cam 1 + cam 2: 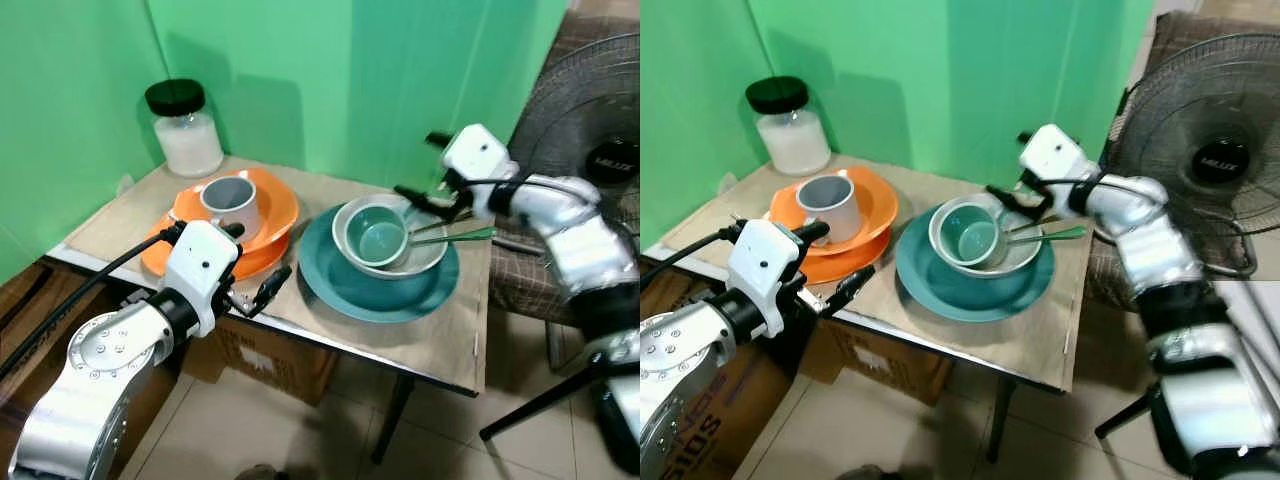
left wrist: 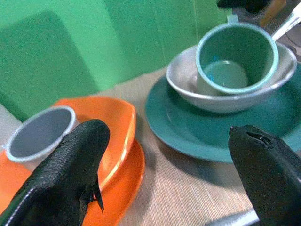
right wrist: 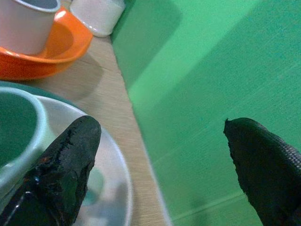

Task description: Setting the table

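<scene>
Two tools stood wide and empty: the right tool (image 1: pixel 432 197) hovered by the teal cup (image 1: pixel 381 240) nested in its bowl (image 1: pixel 425 258), apparently poised to unstack it, needing a descent onto the rim.

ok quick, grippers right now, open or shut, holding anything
Left gripper: open, holding nothing, at the table's near edge.
Right gripper: open, holding nothing, over the grey bowl.
</scene>
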Controlling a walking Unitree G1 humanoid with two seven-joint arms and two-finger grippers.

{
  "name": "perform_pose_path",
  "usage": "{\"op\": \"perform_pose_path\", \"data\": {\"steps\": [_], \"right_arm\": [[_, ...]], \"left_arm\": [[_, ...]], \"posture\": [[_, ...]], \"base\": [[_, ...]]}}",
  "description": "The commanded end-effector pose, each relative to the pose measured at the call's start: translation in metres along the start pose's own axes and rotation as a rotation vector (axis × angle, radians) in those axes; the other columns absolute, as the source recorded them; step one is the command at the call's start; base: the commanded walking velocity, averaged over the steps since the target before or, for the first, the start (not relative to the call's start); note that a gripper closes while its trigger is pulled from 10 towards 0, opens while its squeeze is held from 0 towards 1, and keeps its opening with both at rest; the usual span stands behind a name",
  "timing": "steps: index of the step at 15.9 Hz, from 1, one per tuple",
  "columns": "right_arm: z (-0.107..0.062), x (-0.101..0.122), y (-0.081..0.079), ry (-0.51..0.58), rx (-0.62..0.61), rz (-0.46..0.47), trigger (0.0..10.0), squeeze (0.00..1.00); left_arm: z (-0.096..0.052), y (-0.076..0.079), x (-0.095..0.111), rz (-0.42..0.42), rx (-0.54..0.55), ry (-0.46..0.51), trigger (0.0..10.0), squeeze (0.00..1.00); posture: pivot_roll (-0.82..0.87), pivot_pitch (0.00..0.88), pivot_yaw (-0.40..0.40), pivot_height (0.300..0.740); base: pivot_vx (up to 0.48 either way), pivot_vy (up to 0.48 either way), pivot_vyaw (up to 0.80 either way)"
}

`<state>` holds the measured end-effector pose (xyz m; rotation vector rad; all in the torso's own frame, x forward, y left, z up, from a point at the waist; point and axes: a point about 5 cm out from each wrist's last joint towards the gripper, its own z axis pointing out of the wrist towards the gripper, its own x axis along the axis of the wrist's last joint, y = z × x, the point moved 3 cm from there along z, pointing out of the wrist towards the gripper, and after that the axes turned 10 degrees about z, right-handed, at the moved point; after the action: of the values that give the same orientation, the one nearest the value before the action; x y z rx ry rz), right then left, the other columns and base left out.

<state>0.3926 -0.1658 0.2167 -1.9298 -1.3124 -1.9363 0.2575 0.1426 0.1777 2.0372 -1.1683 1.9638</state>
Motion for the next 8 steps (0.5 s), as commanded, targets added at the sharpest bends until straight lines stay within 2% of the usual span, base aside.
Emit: {"op": "perform_pose_path", "data": {"steps": [1, 5, 6, 8], "right_arm": [[-0.001, 0.003, 0.003, 0.003, 0.013, -0.043, 10.0, 0.0], [-0.006, 0.008, 0.017, 0.011, 0.074, -0.139, 10.0, 0.0], [-0.009, 0.008, 0.018, -0.002, 0.129, -0.178, 10.0, 0.0], [-0.012, 0.005, 0.017, -0.026, 0.173, -0.201, 10.0, 0.0]], "left_arm": [[-0.001, 0.004, 0.002, 0.003, -0.027, 0.01, 10.0, 0.0], [0.002, 0.007, 0.004, 0.005, -0.074, 0.027, 10.0, 0.0], [0.003, 0.007, 0.005, 0.008, -0.09, 0.03, 10.0, 0.0], [0.004, 0.008, 0.005, 0.01, -0.1, 0.031, 10.0, 0.0]], "posture": [[-0.06, 0.031, 0.03, 0.74], [-0.07, 0.025, 0.04, 0.74], [-0.07, 0.022, 0.043, 0.74], [-0.07, 0.02, 0.043, 0.74]], "base": [[0.0, 0.0, 0.0], [0.0, 0.0, 0.0], [0.0, 0.0, 0.0], [0.0, 0.0, 0.0]]}}
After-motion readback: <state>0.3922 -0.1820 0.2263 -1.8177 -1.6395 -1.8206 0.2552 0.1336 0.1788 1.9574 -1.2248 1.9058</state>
